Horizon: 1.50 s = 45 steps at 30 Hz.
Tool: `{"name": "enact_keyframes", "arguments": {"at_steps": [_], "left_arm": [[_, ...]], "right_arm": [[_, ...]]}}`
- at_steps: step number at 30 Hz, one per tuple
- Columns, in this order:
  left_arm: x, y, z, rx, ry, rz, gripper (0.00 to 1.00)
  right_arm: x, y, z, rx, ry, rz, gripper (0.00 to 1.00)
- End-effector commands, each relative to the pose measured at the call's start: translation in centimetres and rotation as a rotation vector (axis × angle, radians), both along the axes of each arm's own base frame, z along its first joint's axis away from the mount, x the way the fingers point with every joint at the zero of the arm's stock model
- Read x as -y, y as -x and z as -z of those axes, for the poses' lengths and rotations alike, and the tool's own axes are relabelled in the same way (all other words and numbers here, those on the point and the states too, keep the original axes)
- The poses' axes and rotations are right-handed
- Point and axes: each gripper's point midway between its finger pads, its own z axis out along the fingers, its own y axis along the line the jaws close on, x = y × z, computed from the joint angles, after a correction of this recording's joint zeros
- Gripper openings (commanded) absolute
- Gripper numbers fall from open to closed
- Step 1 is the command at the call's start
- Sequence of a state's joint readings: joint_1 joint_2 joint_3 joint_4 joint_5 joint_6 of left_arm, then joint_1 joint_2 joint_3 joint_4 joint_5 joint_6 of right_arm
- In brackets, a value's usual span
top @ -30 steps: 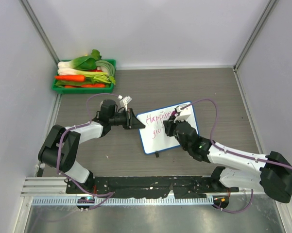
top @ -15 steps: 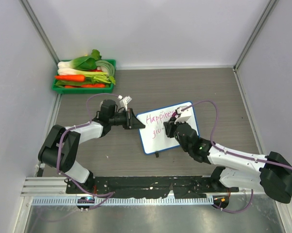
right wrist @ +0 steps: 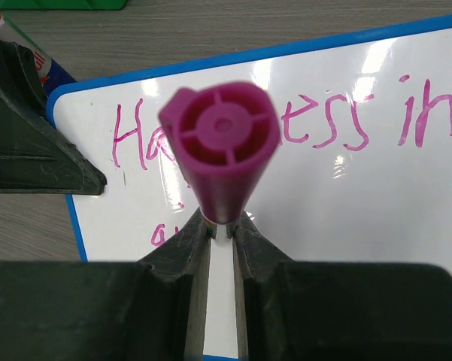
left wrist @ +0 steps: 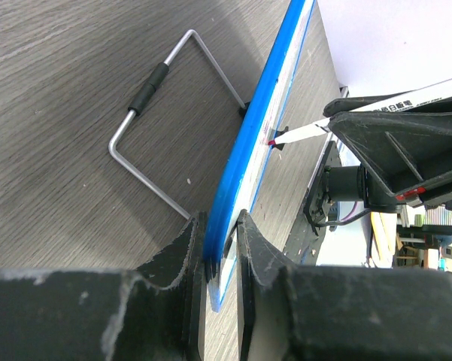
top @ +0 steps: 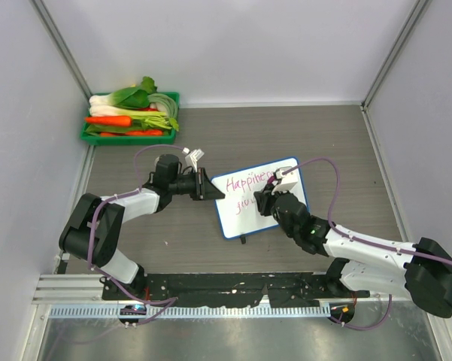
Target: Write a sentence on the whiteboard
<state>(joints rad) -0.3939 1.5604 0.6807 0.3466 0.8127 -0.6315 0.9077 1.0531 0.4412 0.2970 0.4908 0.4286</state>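
One green vegetable tray [top: 120, 140], well beyond whiteboard [top: 244, 222].

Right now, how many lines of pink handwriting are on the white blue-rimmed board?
2: one upper line, one shorter line beneath it, partly hidden by the pink marker in the right claw.

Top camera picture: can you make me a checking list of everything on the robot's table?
Surface: grey wood-grain table.
Job's things: white blue-rimmed whiteboard, tilted up, metal wire stand behind it; pink handwritten sentence on it, partly hidden by the pen.
Clutter: green plastic tray of vegetables, far left corner; small white object, too small to tell.
Grippers: left end effector clamps the whiteboard's edge; right end effector holds a pink-ended marker, tip at the board.
Cables: purple cables along both arms.
Surroundings: pale walls; metal rail at the near edge.
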Motion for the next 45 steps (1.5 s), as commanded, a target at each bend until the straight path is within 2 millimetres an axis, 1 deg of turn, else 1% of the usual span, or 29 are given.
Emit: {"name": "enact_keyframes", "arguments": {"at_steps": [1,5,10,12,16,20,21,22,25,32,39,43,45], "left_arm": [[-1.6,-0.6,4.4,-0.026,-0.159,-0.078,0.00],[-1.6,-0.6,4.4,-0.028,-0.159,-0.078,0.00],[-1.5,-0.6,4.4,-0.025,-0.159,-0.076,0.00],[-1.5,-0.6,4.4,-0.026,-0.160,-0.075,0.00],[-1.5,-0.6,4.5,-0.028,-0.160,-0.076,0.00],[-1.5,-0.6,4.4,-0.028,-0.159,-0.077,0.00],[-1.6,-0.6,4.3,-0.024,-0.159,-0.077,0.00],[-1.6,-0.6,4.3,-0.022,-0.158,-0.077,0.00],[-1.5,-0.6,4.3,-0.025,-0.159,-0.076,0.00],[-1.6,-0.6,4.3,-0.024,-0.159,-0.077,0.00],[-1.5,-0.6,4.3,-0.025,-0.159,-0.076,0.00],[-1.5,-0.6,4.4,-0.025,-0.160,-0.076,0.00],[-1.5,-0.6,4.4,-0.026,-0.160,-0.075,0.00]], "right_arm": [[0.3,0.2,0.3,-0.013,0.002,0.007,0.01],[0.2,0.1,-0.8,0.003,-0.017,0.002,0.01],[-0.3,0.0,-3.9,0.049,-0.072,-0.011,0.01],[-0.3,-0.1,-4.9,0.067,-0.084,-0.007,0.01],[-0.3,-0.8,-5.8,0.088,-0.087,0.011,0.02],[-0.7,-1.6,-5.7,0.087,-0.076,0.019,0.02],[-0.9,-1.7,-5.4,0.082,-0.069,0.021,0.01],[-1.0,-1.9,-5.5,0.084,-0.074,0.022,0.02],[-1.1,-2.2,-5.0,0.078,-0.065,0.028,0.02],[-0.6,-2.8,-3.0,0.050,-0.043,0.059,0.02],[-0.3,-2.5,-1.6,0.020,-0.011,0.054,0.01],[0.0,-2.2,-2.0,0.024,-0.017,0.052,0.02],[0.1,-2.0,-2.7,0.035,-0.031,0.050,0.01]]}}
